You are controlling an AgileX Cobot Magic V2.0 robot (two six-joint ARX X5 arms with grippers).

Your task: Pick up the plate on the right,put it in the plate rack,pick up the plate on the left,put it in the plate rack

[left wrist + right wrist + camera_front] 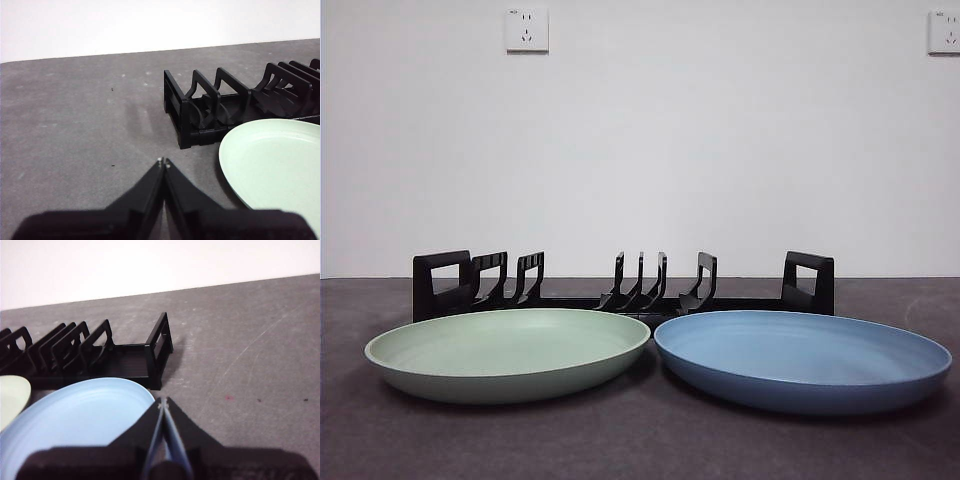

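A blue plate [803, 358] lies flat on the right of the table, and a pale green plate [508, 352] lies flat on the left, their rims nearly touching. Behind both stands the long black plate rack [623, 290] with nothing in its prongs. My left gripper [163, 161] is shut, hovering off the rack's end [179, 112] beside the green plate [277, 165]. My right gripper [163, 403] is shut too, over the blue plate's [80, 415] outer edge near the rack's other end [159, 347]. Neither gripper appears in the front view.
The table [640, 445] is dark grey and meets a white wall with two sockets [526, 29]. Bare tabletop [75, 115] lies outside the rack's left end and more of it [250, 340] outside the right end.
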